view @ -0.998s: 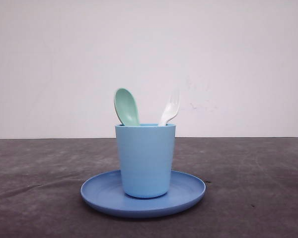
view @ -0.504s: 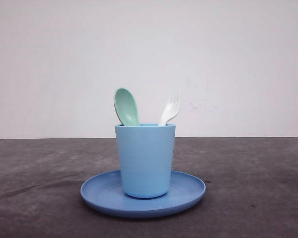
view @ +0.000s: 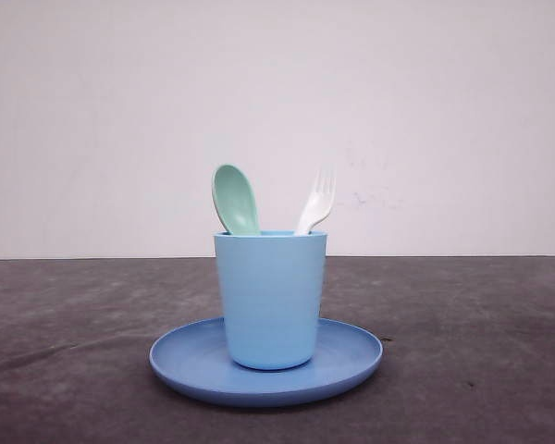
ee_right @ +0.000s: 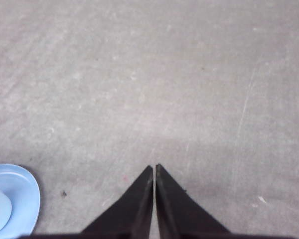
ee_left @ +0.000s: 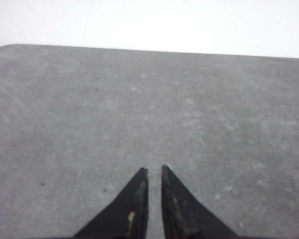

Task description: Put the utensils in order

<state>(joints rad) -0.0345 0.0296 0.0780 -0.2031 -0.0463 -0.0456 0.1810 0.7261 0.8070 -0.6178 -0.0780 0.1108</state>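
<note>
A pale mint-green spoon (view: 235,197) and a white fork (view: 318,203) stand handle-down in a light blue cup (view: 270,301), heads sticking up above its rim. The spoon leans left, the fork right. The cup stands upright in the middle of a blue round plate (view: 351,356). My left gripper (ee_left: 154,170) hovers over bare grey table with a thin slit between its fingers and nothing in it. My right gripper (ee_right: 154,167) is shut and empty over the table, with the plate's rim (ee_right: 32,194) off to one side of it.
The dark grey tabletop (view: 481,351) stretches out on both sides of the plate. A plain white wall (view: 277,111) rises behind the table's far edge. A rounded table corner (ee_left: 5,48) is seen from the left wrist.
The fork's head was blurred a second ago and now stands sharp and still. Cup, plate and spoon have not moved.
</note>
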